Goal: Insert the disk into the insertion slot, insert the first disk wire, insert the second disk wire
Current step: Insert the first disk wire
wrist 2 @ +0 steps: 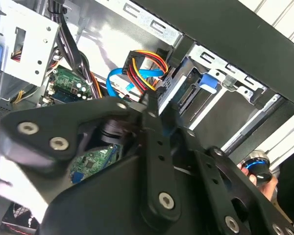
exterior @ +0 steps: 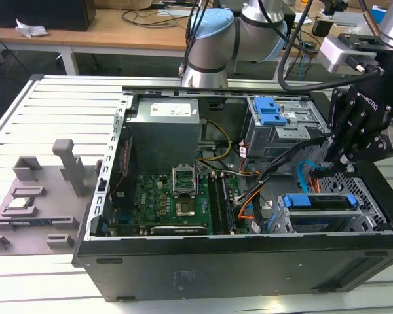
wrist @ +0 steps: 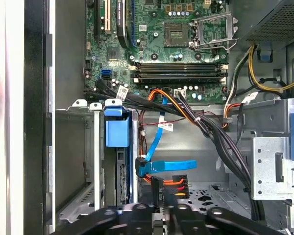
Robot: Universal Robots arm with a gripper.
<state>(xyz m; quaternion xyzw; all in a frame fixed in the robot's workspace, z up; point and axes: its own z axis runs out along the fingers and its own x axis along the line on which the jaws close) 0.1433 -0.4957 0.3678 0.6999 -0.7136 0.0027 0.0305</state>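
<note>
The disk (wrist: 116, 133), in its bright blue carrier, sits inside the insertion slot (wrist: 95, 161), a low grey cage; in the exterior view the disk (exterior: 321, 201) lies in the case's near right corner. My gripper (wrist: 164, 211) hangs just behind the disk's back end, shut on a black connector (wrist: 157, 190) with red, orange and yellow wires. In the second wrist view my gripper (wrist 2: 154, 105) pinches that same wire bundle (wrist 2: 143, 68). A flat blue disk wire (wrist: 169, 166) dangles loose beside it, its plug close to the disk. In the exterior view my gripper (exterior: 322, 169) is above the cage.
A taller grey bay with a blue latch (exterior: 272, 111) stands behind the cage. A thick black cable bundle (wrist: 210, 132) crosses toward the motherboard (exterior: 173, 196). The power supply (exterior: 165, 134) fills the back. A grey fixture (exterior: 33, 196) lies outside the case at the exterior view's left.
</note>
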